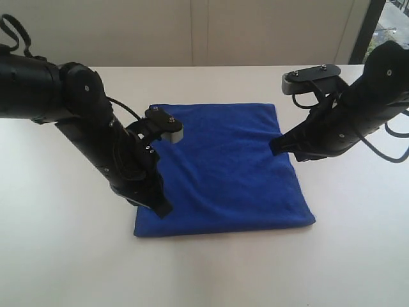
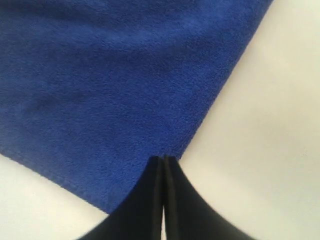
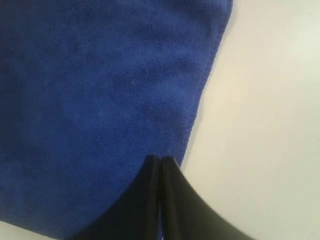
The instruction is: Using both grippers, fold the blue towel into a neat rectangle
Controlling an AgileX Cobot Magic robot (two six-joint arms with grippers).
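Note:
The blue towel [image 1: 223, 173] lies flat on the white table as a roughly square folded pad. My left gripper [image 1: 163, 210] is shut, its tips resting at the towel's left edge near the front corner; the left wrist view shows the closed fingers [image 2: 163, 158] meeting right at the towel [image 2: 115, 85] border with the cloth between them. My right gripper [image 1: 274, 147] is shut too, its tips at the middle of the towel's right edge. In the right wrist view its pressed-together fingers [image 3: 160, 159] sit just inside the towel [image 3: 100, 100] edge, holding nothing.
The white table [image 1: 64, 256] stretches out bare on all sides of the towel. Its far edge meets a pale wall [image 1: 192, 32], with a dark window frame [image 1: 364, 32] at the back right.

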